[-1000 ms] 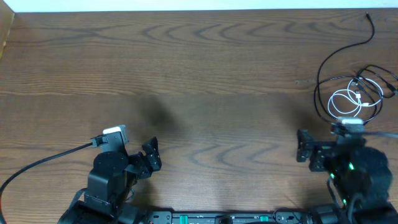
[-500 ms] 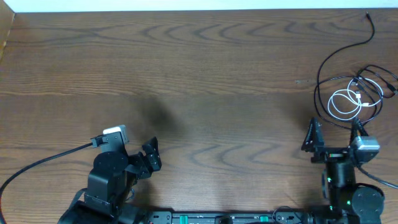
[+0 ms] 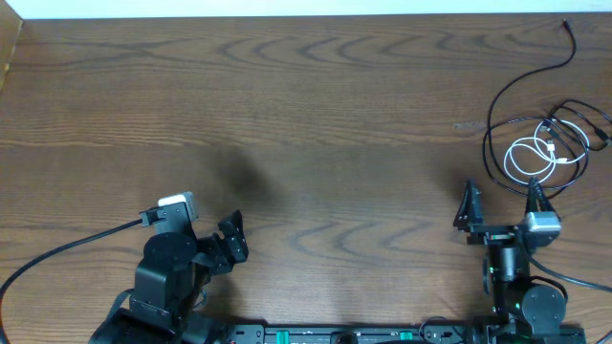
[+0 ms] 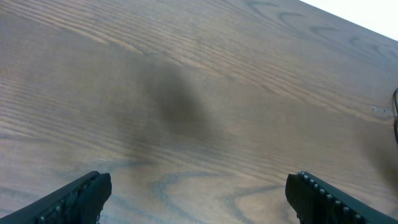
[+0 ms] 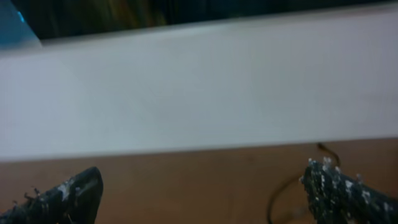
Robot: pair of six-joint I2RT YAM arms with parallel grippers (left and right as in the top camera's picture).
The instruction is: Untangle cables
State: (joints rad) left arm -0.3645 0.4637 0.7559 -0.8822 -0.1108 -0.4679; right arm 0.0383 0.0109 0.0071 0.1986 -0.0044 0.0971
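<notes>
The cables lie tangled at the table's right edge: a white coiled cord point(image 3: 532, 156) with black cords point(image 3: 495, 119) looped around it, one black end trailing to the far right corner point(image 3: 569, 32). My right gripper point(image 3: 503, 205) is open and empty, just in front of the tangle, not touching it. In the right wrist view only a piece of black cord point(image 5: 281, 186) shows beside the right finger. My left gripper point(image 3: 232, 239) is open and empty near the front left, far from the cables; the left wrist view point(image 4: 199, 193) shows bare wood between its fingers.
The wooden table point(image 3: 287, 115) fills the overhead view. A thick black arm cable point(image 3: 57, 253) runs off the front left. A white wall band point(image 5: 199, 93) lies beyond the table's far edge in the right wrist view.
My right arm has swung so that its gripper now points toward the far side, fingers spread, and shifted slightly left. The left arm and the cables have not moved.
</notes>
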